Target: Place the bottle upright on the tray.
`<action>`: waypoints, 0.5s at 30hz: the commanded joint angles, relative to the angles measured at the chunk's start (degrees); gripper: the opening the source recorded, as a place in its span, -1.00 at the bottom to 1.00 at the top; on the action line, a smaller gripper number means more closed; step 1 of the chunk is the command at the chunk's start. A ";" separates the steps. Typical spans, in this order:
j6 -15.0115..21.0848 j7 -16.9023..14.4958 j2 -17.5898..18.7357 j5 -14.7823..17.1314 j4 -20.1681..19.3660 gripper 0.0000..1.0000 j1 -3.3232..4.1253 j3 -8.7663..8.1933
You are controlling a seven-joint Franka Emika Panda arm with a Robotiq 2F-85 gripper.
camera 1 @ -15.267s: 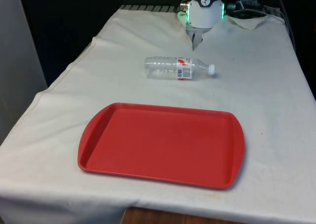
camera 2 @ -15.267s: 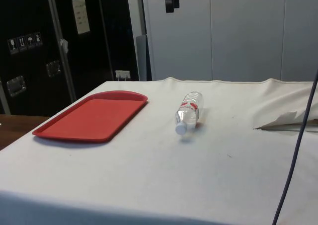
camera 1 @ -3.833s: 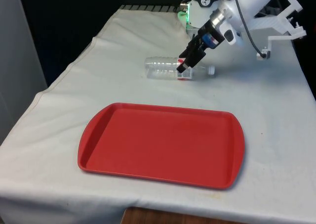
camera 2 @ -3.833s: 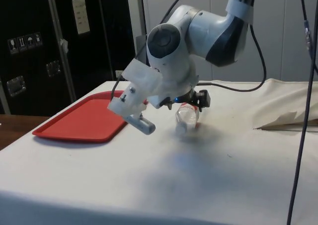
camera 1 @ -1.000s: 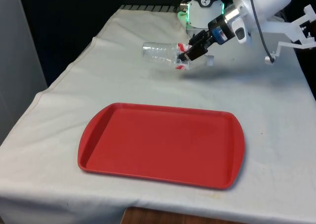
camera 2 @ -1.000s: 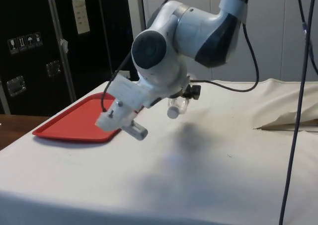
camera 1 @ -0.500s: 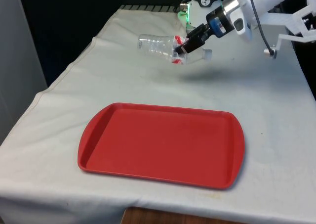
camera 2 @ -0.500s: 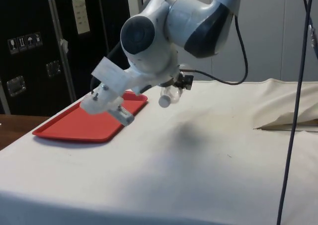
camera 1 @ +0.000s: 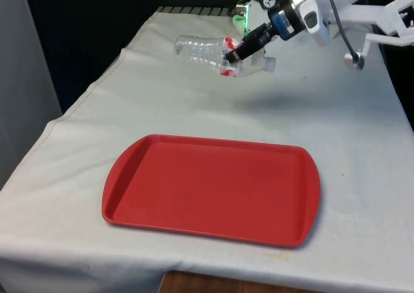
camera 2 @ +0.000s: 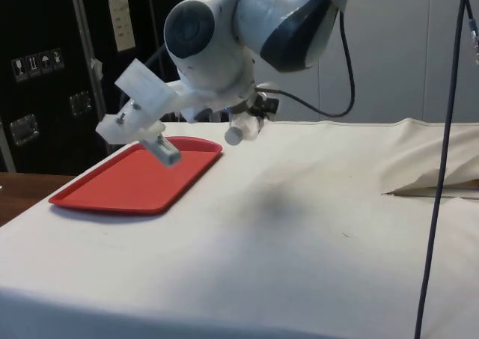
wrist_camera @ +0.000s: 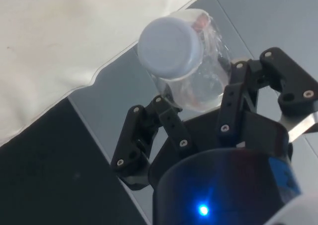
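The bottle (camera 1: 208, 52) is held clear of the cloth (camera 1: 336, 125) by the gripper (camera 1: 234, 55), whose fingers are clamped on the bottle's body at the red-and-white label, near the neck. In the front view the bottle is seen lying close to horizontal in the air, slightly tilted, base toward the front view's left and white cap (camera 1: 270, 64) toward the front view's right and a little lower. A faint shadow is cast on the cloth below it.

In the side view the cap (camera 2: 234, 135) is seen pointing down and toward the camera, just under the arm's (camera 2: 247, 32) white and dark wrist housing; the gripper (camera 2: 254, 113) is partly hidden behind it and most of the bottle (camera 2: 241, 129) is covered.

In the wrist view the cap (wrist_camera: 170, 48) is seen end-on, with the body of the bottle (wrist_camera: 198, 81) gripped between the two black fingers (wrist_camera: 237, 93) of the gripper (wrist_camera: 198, 108). Contact is seen on both sides of the plastic.

The red tray (camera 1: 213, 189) is lying flat on the cloth, nearer the front camera, well apart from the bottle. In the side view the tray (camera 2: 135, 178) is seen beyond and below the arm, with nothing resting on it. The bottle is not over the tray in the front view; it is held above the cloth at the table's far end.
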 commanded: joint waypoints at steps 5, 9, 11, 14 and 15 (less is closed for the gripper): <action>-0.11 -0.34 -0.52 0.80 1.15 -0.72 -0.23 -0.23; -0.17 0.00 -0.46 0.74 1.83 -0.72 -0.17 -0.46; 0.00 0.00 -0.57 1.32 2.35 -0.72 -0.34 -0.52; 0.11 0.29 -0.52 1.55 2.92 -0.72 -0.40 -0.69; 0.23 0.57 -0.40 1.72 3.38 -0.72 -0.46 -0.80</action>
